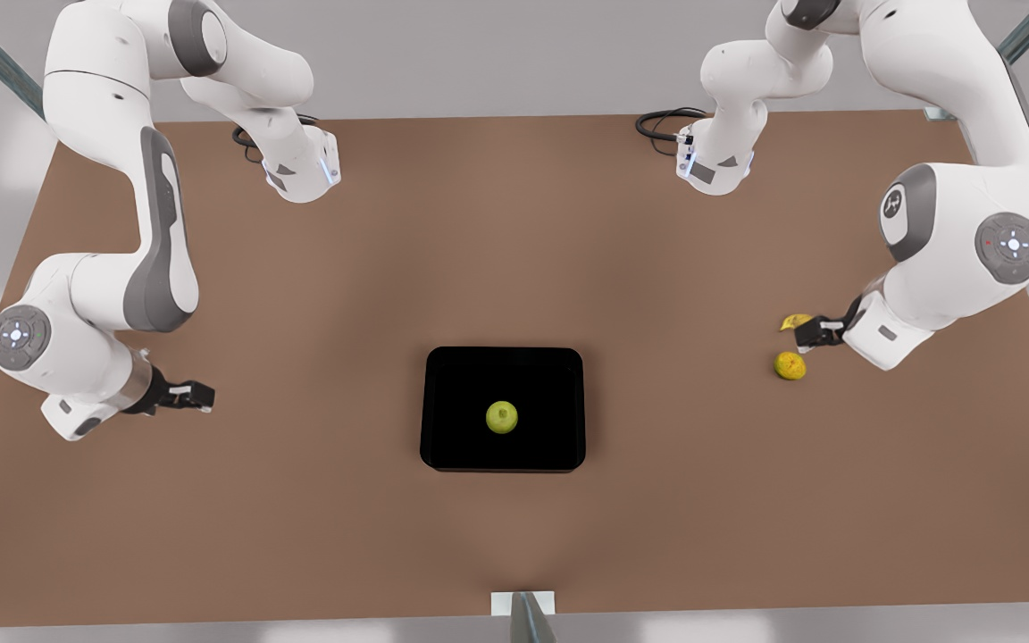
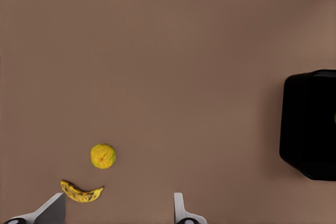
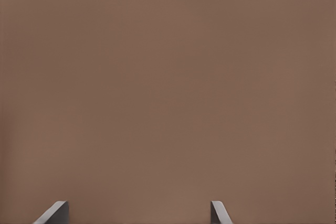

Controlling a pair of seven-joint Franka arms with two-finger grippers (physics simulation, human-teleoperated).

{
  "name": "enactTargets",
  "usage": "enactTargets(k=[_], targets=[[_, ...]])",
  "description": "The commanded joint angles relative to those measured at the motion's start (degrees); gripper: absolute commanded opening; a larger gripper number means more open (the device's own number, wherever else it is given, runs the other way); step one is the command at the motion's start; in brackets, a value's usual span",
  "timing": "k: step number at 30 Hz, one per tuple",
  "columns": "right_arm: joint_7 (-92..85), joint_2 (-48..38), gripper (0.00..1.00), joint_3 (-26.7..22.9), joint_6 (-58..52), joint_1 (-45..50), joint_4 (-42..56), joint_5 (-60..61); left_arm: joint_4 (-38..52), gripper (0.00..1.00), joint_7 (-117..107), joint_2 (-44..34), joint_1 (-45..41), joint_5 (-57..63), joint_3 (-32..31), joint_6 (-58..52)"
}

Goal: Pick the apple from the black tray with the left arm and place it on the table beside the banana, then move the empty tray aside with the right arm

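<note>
Apple (image 1: pixel 502 417) sat mid tray (image 1: pixel 443 446), untouched. Left gripper (image 1: pixel 802 335) hovered by banana (image 1: pixel 794 320), fingers (image 2: pixel 179 208) wide, empty (right gripper (image 1: pixel 202 396) waited, also open). Best approach: descend vertically, centered, clearing the rim.

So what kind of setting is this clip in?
A simulated tabletop workcell, most likely: a bare brown table flanked by two white arms, with only a black tray, an apple, a banana and an orange as props.

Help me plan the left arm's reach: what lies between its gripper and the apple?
In the front view, only bare table and the black tray's rim separate the left gripper from the apple.
</note>
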Motion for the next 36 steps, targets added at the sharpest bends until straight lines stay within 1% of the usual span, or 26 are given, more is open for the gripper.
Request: enactTargets(k=[1,4,5,6,7,9,10,11,12,13,14,15,16,18,20,22,25,26,28,33,36], targets=[[-2.45,-0.06,1.00,0.01,3.55,0.01,-0.04,-0.80,-0.22,1.00,-7.38,-0.05,-0.01,0.36,-0.03,3.85],[-2.36,-0.06,1.00,0.01,3.55,0.10,0.04,-0.88,0.13,1.00,-7.29,0.30,0.08,-1.22,-0.03,4.29],[-2.45,-0.06,1.00,0.01,3.55,0.10,0.04,-0.88,0.57,1.00,-6.59,3.46,-0.09,-5.00,-0.38,5.08],[-2.71,0.02,1.00,-0.17,3.63,-0.16,0.04,-0.80,3.29,1.00,-7.46,4.87,-6.32,1.31,-1.26,5.17],[-2.54,1.25,1.00,-0.08,4.25,0.01,0.13,-0.88,4.26,1.00,-14.57,6.63,-12.04,3.44,-1.26,5.61],[-2.54,9.51,1.00,-0.08,5.74,0.01,5.76,-0.71,4.79,1.00,-25.65,8.47,-18.90,3.35,-1.35,9.74],[-2.54,11.10,1.00,-0.08,7.68,0.10,5.76,-0.80,4.70,1.00,-32.33,9.27,-22.76,3.35,-1.35,11.50],[-2.54,11.36,1.00,-0.08,8.29,0.10,5.76,-0.71,4.70,1.00,-33.92,9.79,-25.22,3.35,-1.35,11.76],[-2.45,11.19,1.00,0.01,7.68,0.10,7.07,-0.80,4.53,1.00,-34.09,11.98,-28.39,2.91,-1.44,14.48],[-2.45,9.70,1.00,0.09,6.11,0.10,7.25,-0.71,4.61,1.00,-38.02,14.26,-31.20,3.52,-1.35,17.37],[-2.45,7.06,1.00,0.18,2.50,0.10,7.43,-0.71,4.70,1.00,-47.00,16.99,-33.23,3.79,-1.35,22.12],[-2.45,5.65,1.00,0.10,-0.22,0.10,8.04,-0.80,5.84,1.00,-52.36,19.28,-34.37,4.14,-1.35,25.47],[-2.45,4.68,1.00,-0.08,-2.69,0.01,9.01,-0.71,10.92,1.00,-54.57,23.40,-35.07,4.58,-1.26,25.04],[-2.45,4.77,1.00,-0.08,-2.69,0.01,9.18,-0.71,14.72,1.00,-54.66,27.81,-37.45,5.98,-1.08,24.95],[-2.36,4.77,1.00,-0.08,-2.78,0.01,9.27,-0.79,17.09,1.00,-57.30,31.67,-39.56,6.51,-1.08,26.79],[-2.45,4.86,1.00,-0.35,-2.69,-0.08,9.45,-0.80,21.31,1.00,-58.09,36.42,-40.17,7.74,-1.00,29.69],[-2.36,4.86,1.00,-0.43,-2.69,0.01,9.54,-0.79,23.42,1.00,-57.39,39.67,-40.09,8.45,0.85,35.40],[-2.36,4.86,1.00,-0.35,-2.69,0.01,9.45,-0.80,25.00,1.00,-54.76,41.70,-40.09,8.53,1.55,35.67],[-2.36,4.95,1.00,-0.35,-2.78,0.01,9.45,-0.80,25.00,1.00,-52.73,43.19,-40.09,8.53,2.69,37.16],[-2.36,4.95,1.00,-0.17,-2.69,0.10,9.45,-0.80,25.00,1.00,-53.25,44.95,-40.96,10.91,2.52,37.78],[-2.36,4.95,1.00,-0.17,-2.78,0.10,9.45,-0.80,25.09,1.00,-52.90,46.00,-41.58,11.00,3.31,40.33]])
